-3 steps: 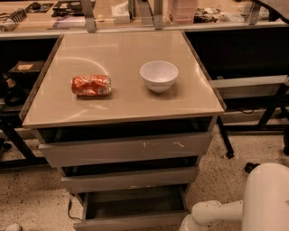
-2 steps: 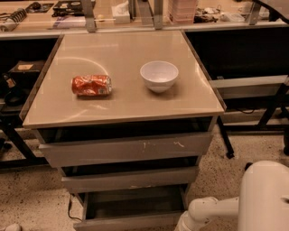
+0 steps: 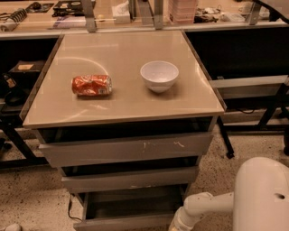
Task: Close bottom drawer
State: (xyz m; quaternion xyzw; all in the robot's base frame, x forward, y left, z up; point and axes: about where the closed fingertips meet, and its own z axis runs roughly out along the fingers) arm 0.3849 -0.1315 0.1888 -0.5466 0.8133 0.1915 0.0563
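Observation:
The bottom drawer [image 3: 131, 208] is the narrowest of three grey drawers under the tan table top and stands pulled out, its shallow grey tray showing. Its flat front [image 3: 122, 223] runs along the bottom edge of the camera view. Above it are the mid-width drawer [image 3: 131, 178] and the widest drawer [image 3: 126, 150] with white scratch marks. My white arm [image 3: 205, 207] reaches in from the lower right toward the drawer's right front corner. The gripper lies below the bottom edge of the view.
A crushed red can [image 3: 91, 85] lies on its side and a white bowl [image 3: 159, 76] stands on the tan table top [image 3: 122, 103]. A cluttered bench [image 3: 135, 13] runs behind. Dark shelving and metal legs [image 3: 271, 113] flank the cabinet. The floor [image 3: 31, 198] is speckled.
My arm has moved left and forward, nearer the bottom drawer's right front corner. The drawers, can and bowl have not moved.

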